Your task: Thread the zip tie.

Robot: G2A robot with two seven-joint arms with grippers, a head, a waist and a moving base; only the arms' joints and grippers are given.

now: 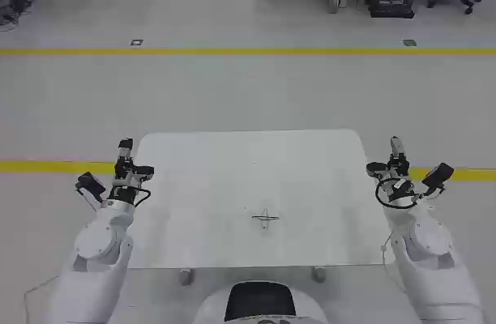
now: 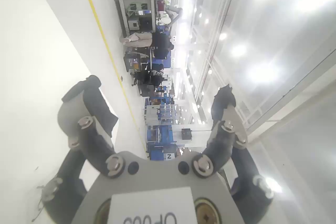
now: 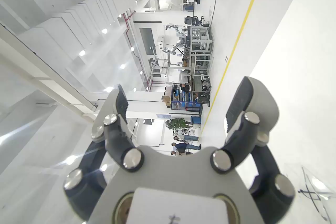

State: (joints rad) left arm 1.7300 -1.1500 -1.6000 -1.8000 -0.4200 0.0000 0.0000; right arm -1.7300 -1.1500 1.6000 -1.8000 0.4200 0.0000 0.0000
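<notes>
- Threading looks unstarted in the top view: the zip tie (image 1: 265, 218) lies on the table (image 1: 232, 162) near its middle, well apart from the left gripper (image 1: 124, 154) and the right gripper (image 1: 396, 152).
- Left wrist view: the left gripper's jaws gape, holding nothing.
- Right wrist view: the right gripper is likewise spread and empty, so pickup and threading remain.

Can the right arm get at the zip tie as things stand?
Probably yes: the zip tie lies in the open on the table, and nothing stands between it and the open right tool at the table's side.
</notes>
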